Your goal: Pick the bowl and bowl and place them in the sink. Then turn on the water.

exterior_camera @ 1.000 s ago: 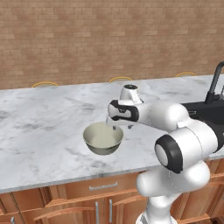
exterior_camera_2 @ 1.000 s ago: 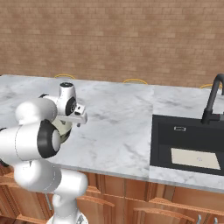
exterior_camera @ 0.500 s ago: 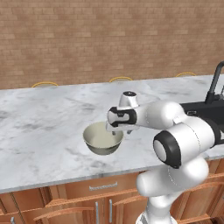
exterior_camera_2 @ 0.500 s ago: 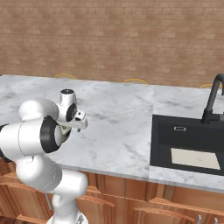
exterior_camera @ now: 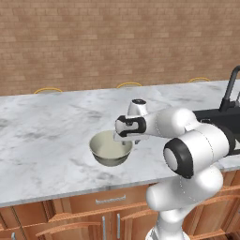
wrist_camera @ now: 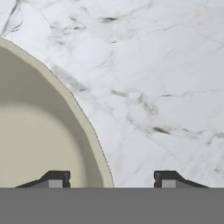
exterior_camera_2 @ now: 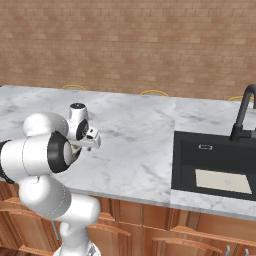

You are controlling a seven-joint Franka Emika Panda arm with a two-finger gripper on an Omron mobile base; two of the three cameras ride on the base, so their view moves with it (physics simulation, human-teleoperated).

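The cream-beige bowl [exterior_camera: 109, 149] stands upright on the marble counter near its front edge. My gripper [exterior_camera: 125, 140] points down over the bowl's right rim. In the hand view the bowl [wrist_camera: 39, 131] takes up the left side, and its rim runs between the two fingertips of my gripper [wrist_camera: 111, 179]. The gripper is open, with one fingertip inside the bowl and the other outside over bare marble. The black sink [exterior_camera_2: 200, 150] and its curved faucet [exterior_camera_2: 241, 116] lie far to the right. No water runs. The red bowl is out of view.
A pale flat rectangle [exterior_camera_2: 223, 181] lies on the sink floor. Marble counter [exterior_camera: 42, 136] stretches wide to the left and behind the bowl. Yellow stool tops [exterior_camera: 129, 85] peek over the counter's far edge below a brick wall. Wooden cabinets sit under the counter.
The hand has come down toward the bowl's right rim and now straddles it. The bowl has stayed in place.
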